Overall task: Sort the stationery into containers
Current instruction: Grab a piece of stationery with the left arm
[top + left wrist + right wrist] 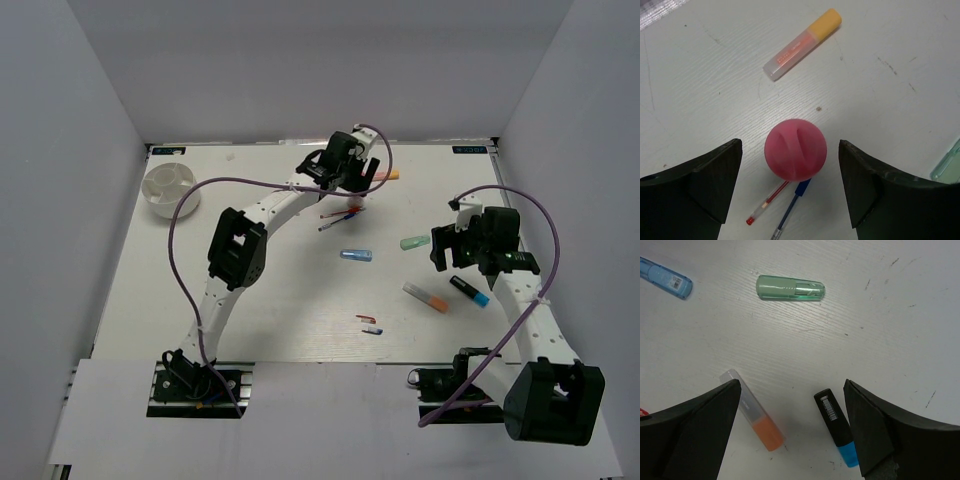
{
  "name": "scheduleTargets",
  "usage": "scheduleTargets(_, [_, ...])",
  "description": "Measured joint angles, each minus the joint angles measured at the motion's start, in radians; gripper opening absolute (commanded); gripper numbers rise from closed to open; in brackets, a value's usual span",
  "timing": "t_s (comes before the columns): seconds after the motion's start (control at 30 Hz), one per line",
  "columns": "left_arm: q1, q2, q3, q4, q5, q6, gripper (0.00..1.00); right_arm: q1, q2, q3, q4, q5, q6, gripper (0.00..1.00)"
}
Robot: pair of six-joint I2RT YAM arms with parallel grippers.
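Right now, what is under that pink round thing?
A red pen and a blue pen poke out from beneath the pink round top. Their far ends are covered by it, so how far they reach cannot be seen.

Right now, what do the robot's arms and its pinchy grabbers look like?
The left arm and the right arm are white tubes with chunky black joints. A thin purple cable loops beside each. The left gripper and the right gripper each have two wide, dark, matte fingers with angled tips.
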Motion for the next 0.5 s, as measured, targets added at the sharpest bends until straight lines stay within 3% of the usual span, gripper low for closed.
scheduleTargets(0.37, [-0.021,0.066,0.04,0.031,-0.039,-0.025,0.66,-0.012,0.016,-0.013,0.008,-0.015,0.0,0.89])
scheduleTargets(0.5, [-0.022,0.067,0.04,0.031,-0.077,-0.038,0.45,-0.012,0.023,-0.013,0.008,-0.023,0.001,0.89])
